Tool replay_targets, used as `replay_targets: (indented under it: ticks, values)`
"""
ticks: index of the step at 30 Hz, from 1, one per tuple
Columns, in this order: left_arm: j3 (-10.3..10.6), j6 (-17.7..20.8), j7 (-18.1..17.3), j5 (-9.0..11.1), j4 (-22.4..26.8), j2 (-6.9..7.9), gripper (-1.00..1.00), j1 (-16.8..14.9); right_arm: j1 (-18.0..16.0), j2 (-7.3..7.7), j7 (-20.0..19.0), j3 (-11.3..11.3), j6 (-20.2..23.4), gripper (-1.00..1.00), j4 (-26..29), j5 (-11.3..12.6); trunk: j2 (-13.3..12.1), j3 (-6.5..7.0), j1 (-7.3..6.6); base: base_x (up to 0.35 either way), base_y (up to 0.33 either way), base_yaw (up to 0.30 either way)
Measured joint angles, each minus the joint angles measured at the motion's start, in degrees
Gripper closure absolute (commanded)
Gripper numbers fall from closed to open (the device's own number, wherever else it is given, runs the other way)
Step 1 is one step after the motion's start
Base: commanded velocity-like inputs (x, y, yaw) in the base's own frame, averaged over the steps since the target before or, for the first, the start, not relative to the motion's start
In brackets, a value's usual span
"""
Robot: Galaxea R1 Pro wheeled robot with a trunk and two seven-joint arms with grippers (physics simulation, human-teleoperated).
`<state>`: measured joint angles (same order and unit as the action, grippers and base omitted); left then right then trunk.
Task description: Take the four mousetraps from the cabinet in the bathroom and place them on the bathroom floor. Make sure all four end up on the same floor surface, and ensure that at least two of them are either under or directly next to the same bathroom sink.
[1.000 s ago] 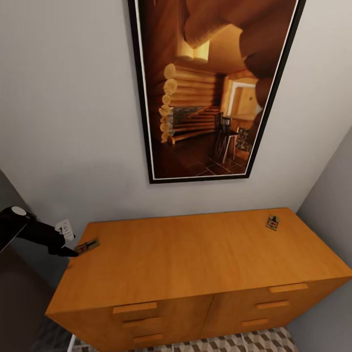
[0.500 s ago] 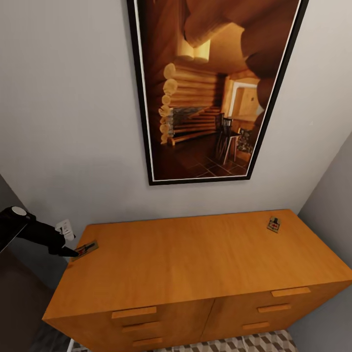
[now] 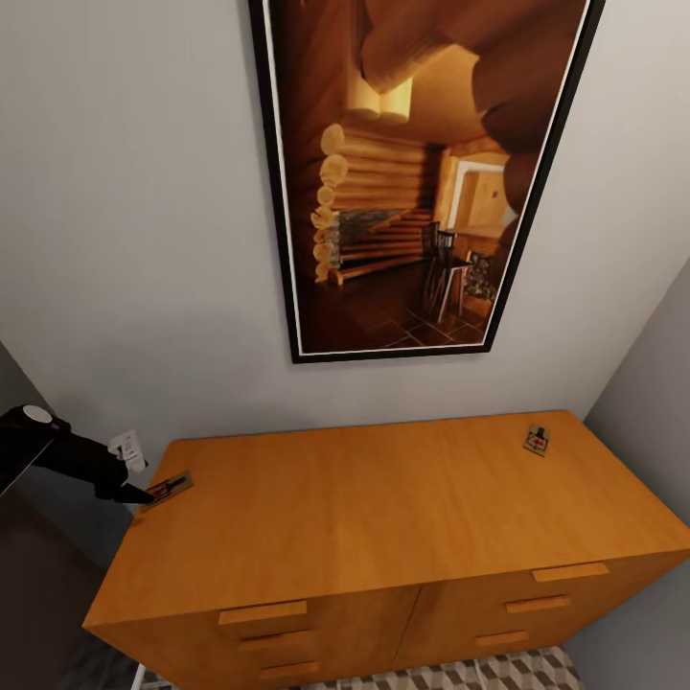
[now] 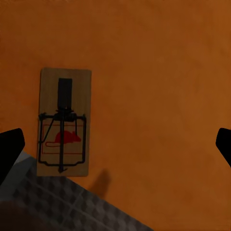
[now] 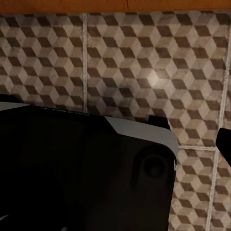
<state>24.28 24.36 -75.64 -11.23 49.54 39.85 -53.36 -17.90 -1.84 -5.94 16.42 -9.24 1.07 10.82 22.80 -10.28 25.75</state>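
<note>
The orange-brown cabinet (image 3: 383,508) stands against the wall. One mousetrap (image 3: 170,487) lies at the top's far left edge, and another mousetrap (image 3: 536,439) lies near the back right corner. My left gripper (image 3: 144,496) hovers at the cabinet's left edge, right beside the left trap. In the left wrist view that mousetrap (image 4: 64,129) lies flat at the very edge of the top, close to one fingertip; the left gripper (image 4: 115,149) is open wide with nothing held. My right gripper (image 5: 115,149) hangs low over the bathroom floor (image 5: 144,57), open and empty.
A large framed picture (image 3: 412,172) hangs on the wall above the cabinet. A white wall socket (image 3: 127,448) sits beside the left arm. My dark base (image 5: 72,168) lies under the right gripper. Cube-patterned tiles (image 3: 460,673) show below the drawers.
The head view shifted slightly a second ago. Neither the left gripper nor either trap has moved.
</note>
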Motion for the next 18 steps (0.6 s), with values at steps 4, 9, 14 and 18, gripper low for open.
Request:
replay_targets:
  ticks: [4,9,14,18]
  values:
    - [0.02,0.00,-0.01,-0.01,-0.01,0.01,-1.00,-0.01,0.02,0.00,-0.01,0.00,0.01,-1.00,0.01,0.00,0.00,0.00,0.00,0.000,0.080,0.000]
    - [0.02,0.00,-0.01,-0.01,-0.02,0.01,-1.00,-0.01,0.01,0.00,-0.01,0.00,0.01,-1.00,0.01,0.00,0.00,0.00,0.00,0.000,0.143,0.000]
    - [0.02,0.00,0.00,0.00,-0.03,0.01,-1.00,0.00,-0.01,0.00,0.00,0.00,0.00,-1.00,0.00,0.02,0.00,0.00,0.00,0.000,0.057,0.000]
    - [0.02,0.00,0.00,0.00,-0.03,0.02,-1.00,0.00,0.00,0.00,0.00,0.00,0.00,-1.00,0.00,0.01,0.00,0.00,0.00,0.000,0.020,0.000]
